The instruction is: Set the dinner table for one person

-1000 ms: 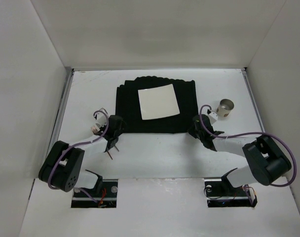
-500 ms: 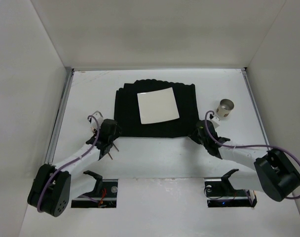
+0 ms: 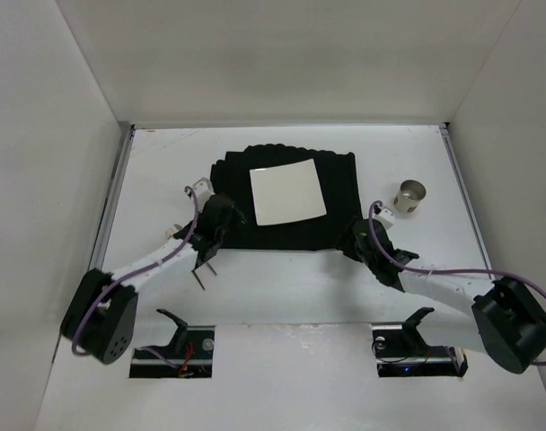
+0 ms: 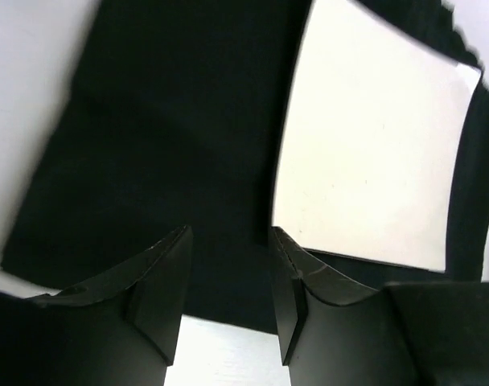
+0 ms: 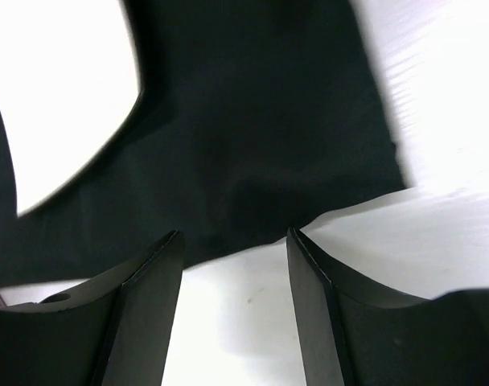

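The worktop (image 3: 282, 287) is a large, flat, plain white rectangle filling the floor of the scene from the arm bases to the far wall. It is much bigger than anything on it.

On its near part, two thin sticks lie just near of the left pincer (image 3: 212, 241). The left pincer hangs over the near left edge of a black cloth mat (image 3: 336, 189), its fingers narrowly apart with nothing between them. The right pincer (image 3: 354, 241) hangs at the mat's near right corner, its fingers a little wider apart and also holding nothing.

The mat lies in the middle of the worktop, with a square white plate (image 3: 286, 193) resting on its far half. To the right of the mat, apart from it, stands a small metallic cup (image 3: 411, 194). White walls (image 3: 282, 63) close the left, right and far sides.

The left wrist view shows that pincer (image 4: 228, 233) over the dark mat (image 4: 172, 121), with the plate (image 4: 373, 145) ahead and to the right. The right wrist view shows that pincer (image 5: 232, 235) straddling the mat's near edge (image 5: 252, 121), with bare worktop (image 5: 437, 121) to the right and the plate (image 5: 59, 80) at far left. Only the top view shows the whole cup.
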Motion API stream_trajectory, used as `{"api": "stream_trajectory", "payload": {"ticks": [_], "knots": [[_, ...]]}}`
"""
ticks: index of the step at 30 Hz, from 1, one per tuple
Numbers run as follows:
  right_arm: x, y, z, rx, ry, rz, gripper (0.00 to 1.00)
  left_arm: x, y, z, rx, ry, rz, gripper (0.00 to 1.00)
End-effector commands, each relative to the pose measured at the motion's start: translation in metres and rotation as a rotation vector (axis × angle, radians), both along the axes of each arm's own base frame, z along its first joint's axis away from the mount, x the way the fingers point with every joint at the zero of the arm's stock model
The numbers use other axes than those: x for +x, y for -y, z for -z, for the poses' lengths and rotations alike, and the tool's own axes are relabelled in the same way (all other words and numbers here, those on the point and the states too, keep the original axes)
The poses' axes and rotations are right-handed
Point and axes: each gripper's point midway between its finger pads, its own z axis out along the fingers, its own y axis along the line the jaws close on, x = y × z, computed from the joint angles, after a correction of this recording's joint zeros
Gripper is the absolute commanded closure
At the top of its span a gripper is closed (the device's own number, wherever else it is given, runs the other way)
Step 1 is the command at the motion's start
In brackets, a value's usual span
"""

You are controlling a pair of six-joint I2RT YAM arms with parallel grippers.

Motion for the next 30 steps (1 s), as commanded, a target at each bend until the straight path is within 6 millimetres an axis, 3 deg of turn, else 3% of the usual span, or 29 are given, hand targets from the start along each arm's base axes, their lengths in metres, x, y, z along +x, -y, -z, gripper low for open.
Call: {"api": "stream_trajectory", "payload": {"ticks": [1,4,10,18,26,30], "knots": [[0.017,-0.035,-0.031,0.056,0.106,-0.065,0.40,0.019,0.048,-0.006,-0.120,0.005,0.091,0.60],[0.024,-0.049,-0.028,0.083,0.110,-0.082,0.44,0.032,0.062,0.001,-0.158,-0.004,0.097,0.60],[0.030,-0.064,-0.015,0.115,0.082,-0.112,0.61,0.038,0.072,0.031,-0.138,-0.071,0.095,0.62],[0.026,-0.053,0.006,0.096,0.039,-0.082,0.60,0.045,0.078,0.052,-0.128,-0.098,0.093,0.67],[0.015,-0.036,0.027,0.073,-0.014,-0.046,0.73,0.044,0.076,0.044,-0.151,-0.066,0.094,0.78],[0.014,-0.030,0.036,0.066,-0.038,-0.030,0.79,0.043,0.075,0.048,-0.193,-0.061,0.086,0.90]]}}
